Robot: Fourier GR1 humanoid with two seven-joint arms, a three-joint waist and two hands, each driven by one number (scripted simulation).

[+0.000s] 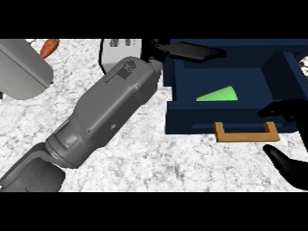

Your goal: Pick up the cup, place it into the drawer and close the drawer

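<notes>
Head view: the navy drawer [183,122] stands pulled open on the marble counter [143,158], its wooden handle [246,133] at the near edge, and a green wedge [217,94], perhaps the cup, lies inside on the drawer floor. The left hand [189,50] reaches over the drawer's far rim with fingers straight, holding nothing. The right hand [293,135] hangs beside the drawer's near right corner, just past the handle, fingers and thumb spread apart.
</notes>
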